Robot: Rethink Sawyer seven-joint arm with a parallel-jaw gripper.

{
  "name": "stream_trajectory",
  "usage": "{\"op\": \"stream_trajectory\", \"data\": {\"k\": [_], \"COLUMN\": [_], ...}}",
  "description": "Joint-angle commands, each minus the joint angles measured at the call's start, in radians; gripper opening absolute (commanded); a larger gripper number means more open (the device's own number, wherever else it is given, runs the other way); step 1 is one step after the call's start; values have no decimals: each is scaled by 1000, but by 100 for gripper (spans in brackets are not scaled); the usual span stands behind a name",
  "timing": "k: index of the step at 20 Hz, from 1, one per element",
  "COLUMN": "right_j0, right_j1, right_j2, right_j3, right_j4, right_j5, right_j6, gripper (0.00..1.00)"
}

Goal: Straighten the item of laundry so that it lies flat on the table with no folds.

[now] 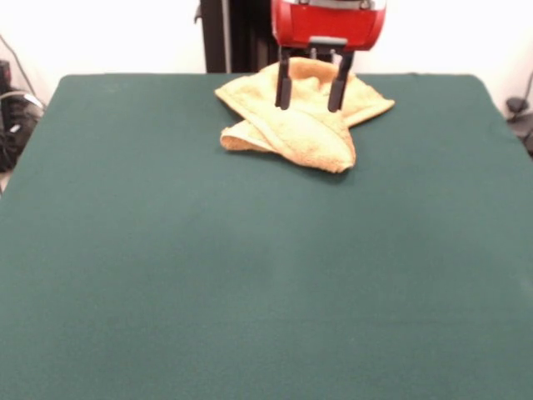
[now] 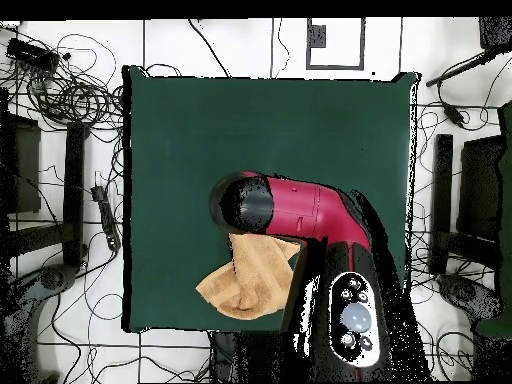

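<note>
The yellow-orange towel [image 1: 304, 117] lies crumpled and folded over itself on the dark green table [image 1: 250, 275], near the far edge by the pedestal. In the overhead view the towel [image 2: 250, 285] sits near the table's bottom edge, partly hidden under the arm. My gripper [image 1: 310, 107] hangs from the red wrist well above the table, off the towel's edge toward the table's middle. Its two black fingers [image 1: 283, 87] are spread apart, open and empty. From overhead, the arm's red body covers the gripper.
The red and black arm [image 2: 300, 215] reaches over the table's lower middle in the overhead view. Cables and stands [image 2: 70, 90] lie on the floor around the table. The black pedestal column [image 1: 225, 33] stands behind the towel.
</note>
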Motion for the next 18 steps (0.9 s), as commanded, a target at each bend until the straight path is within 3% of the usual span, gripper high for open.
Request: {"op": "stream_trajectory", "data": {"k": [1, 18], "right_j0": [56, 87], "right_j1": [41, 56], "right_j2": [93, 80], "right_j3": [37, 14], "right_j4": [53, 66], "right_j5": [95, 97], "right_j6": [166, 185], "gripper": [100, 100]}}
